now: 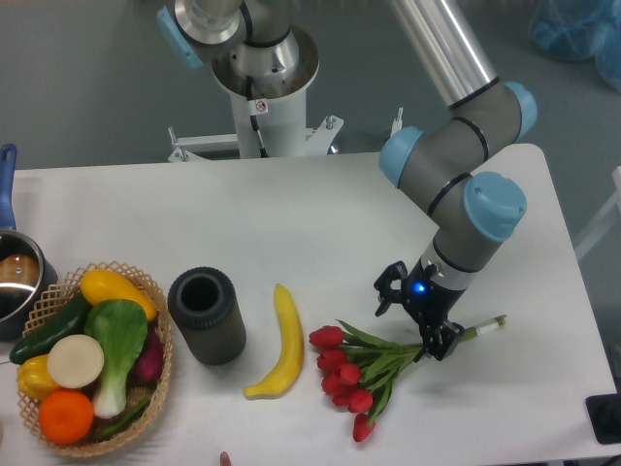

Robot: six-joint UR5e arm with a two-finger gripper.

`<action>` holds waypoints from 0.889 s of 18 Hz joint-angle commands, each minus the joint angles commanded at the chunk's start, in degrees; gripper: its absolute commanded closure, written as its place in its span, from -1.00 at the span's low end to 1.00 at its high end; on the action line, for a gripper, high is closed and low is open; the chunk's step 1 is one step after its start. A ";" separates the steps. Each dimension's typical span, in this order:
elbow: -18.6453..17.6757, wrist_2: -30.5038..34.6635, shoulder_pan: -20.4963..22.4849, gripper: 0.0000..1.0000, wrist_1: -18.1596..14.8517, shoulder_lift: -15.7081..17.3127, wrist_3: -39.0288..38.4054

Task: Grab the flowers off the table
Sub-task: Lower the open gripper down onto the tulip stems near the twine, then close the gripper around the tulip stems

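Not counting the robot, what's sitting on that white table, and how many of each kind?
Bunch of red tulips: 1
Banana: 1
Dark cylinder cup: 1
Wicker basket of fruit and vegetables: 1
Pot, partly cut off at the left edge: 1
Total: 5 things on the table.

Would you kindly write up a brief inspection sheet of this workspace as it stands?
Surface: white table, mostly bare.
Job's things: flowers lying flat, stems pointing right.
Clutter: banana, dark cylindrical cup, basket of produce, pot at the left edge.
Grippers: pincer open, low over the stems.
Cables: a black one at the robot base.
Surroundings: robot base, grey floor.
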 joint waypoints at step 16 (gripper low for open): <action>0.26 0.09 0.44 -1.00 1.67 -2.20 2.11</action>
